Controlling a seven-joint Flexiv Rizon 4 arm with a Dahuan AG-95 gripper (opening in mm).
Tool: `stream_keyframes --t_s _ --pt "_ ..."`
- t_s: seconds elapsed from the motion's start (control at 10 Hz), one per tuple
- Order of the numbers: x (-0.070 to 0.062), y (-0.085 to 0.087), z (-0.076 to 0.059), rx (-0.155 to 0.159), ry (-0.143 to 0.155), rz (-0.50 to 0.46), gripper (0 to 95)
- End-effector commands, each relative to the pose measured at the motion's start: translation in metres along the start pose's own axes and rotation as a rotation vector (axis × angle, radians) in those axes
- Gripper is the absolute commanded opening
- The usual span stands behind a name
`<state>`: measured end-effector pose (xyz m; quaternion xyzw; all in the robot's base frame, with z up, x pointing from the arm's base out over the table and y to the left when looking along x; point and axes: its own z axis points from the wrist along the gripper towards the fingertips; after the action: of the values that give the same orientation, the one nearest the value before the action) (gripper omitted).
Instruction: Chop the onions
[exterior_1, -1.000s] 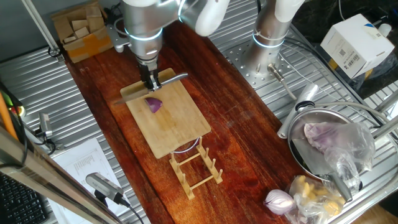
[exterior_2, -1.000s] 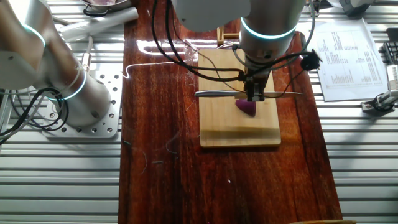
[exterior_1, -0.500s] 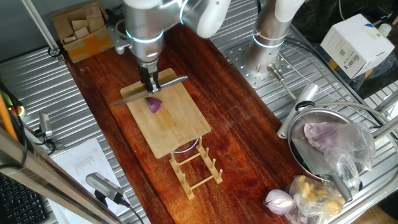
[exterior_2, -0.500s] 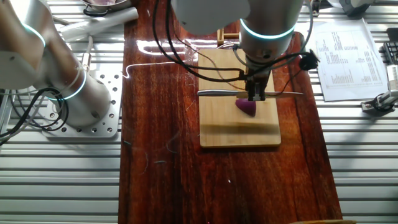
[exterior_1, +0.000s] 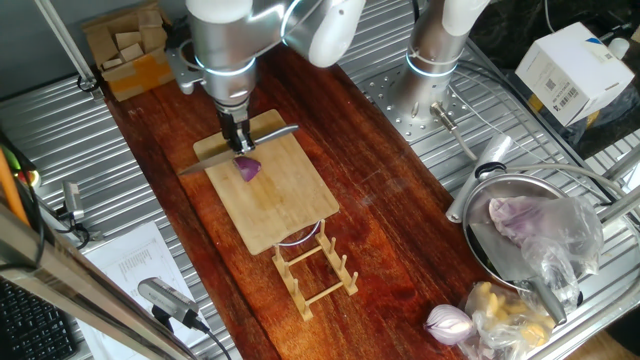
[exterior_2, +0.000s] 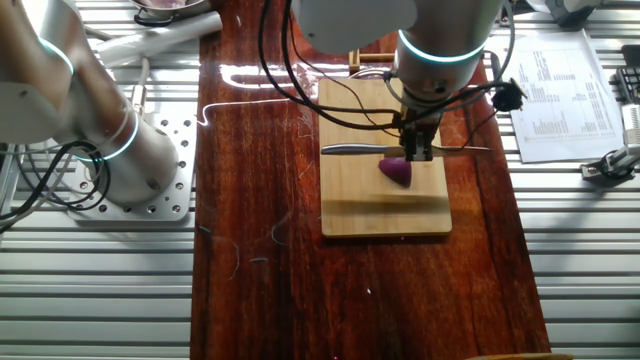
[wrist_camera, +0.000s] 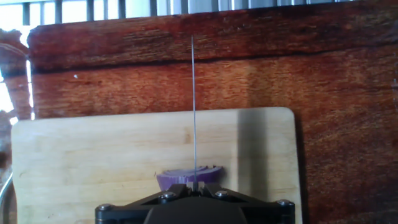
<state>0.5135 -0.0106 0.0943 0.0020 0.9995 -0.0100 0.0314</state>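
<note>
At the far left of the bench (exterior_1: 390, 215), in one fixed view, a cardboard box of wooden blocks (exterior_1: 125, 45) sat beside the dark wooden surface. Right of it lay the cutting board (exterior_1: 270, 205), with a small wooden rack (exterior_1: 315, 265) touching its near end. The hand (exterior_1: 238, 143) was closed on a knife (exterior_1: 235, 150), which it held level across the board's far end. The onion wedge (exterior_1: 247, 169) lay on the board just below the blade; from the hand view the blade (wrist_camera: 193, 112) ran edge-on over the middle of the wedge (wrist_camera: 189, 178), though whether it touched could not be told. Farther right stood a metal bowl (exterior_1: 480, 200) with a plastic-wrapped purple lump (exterior_1: 530, 220), and near it a whole red onion (exterior_1: 448, 322). In the other fixed view a printed sheet (exterior_2: 550, 95) lay right of the board (exterior_2: 385, 205).
</note>
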Motion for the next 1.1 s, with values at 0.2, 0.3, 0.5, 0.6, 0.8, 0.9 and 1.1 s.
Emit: stream_keyframes --t_s 0.2,0.3,0.5,0.6,0.8,0.9,1.1 --pt "-0.002 0.000 0.001 -0.009 0.007 0.004 0.0" --pt "-0.002 0.000 0.001 -0.014 0.010 0.004 0.0" --pt "-0.002 0.000 0.001 -0.018 0.020 0.010 0.0" --pt "-0.001 0.001 0.003 -0.029 0.020 0.018 0.0" --pt "0.000 0.005 0.010 -0.029 0.017 0.023 0.0" --pt "0.000 0.007 0.016 -0.028 0.012 0.024 0.0" --pt "0.000 0.007 0.021 -0.026 0.013 0.023 0.0"
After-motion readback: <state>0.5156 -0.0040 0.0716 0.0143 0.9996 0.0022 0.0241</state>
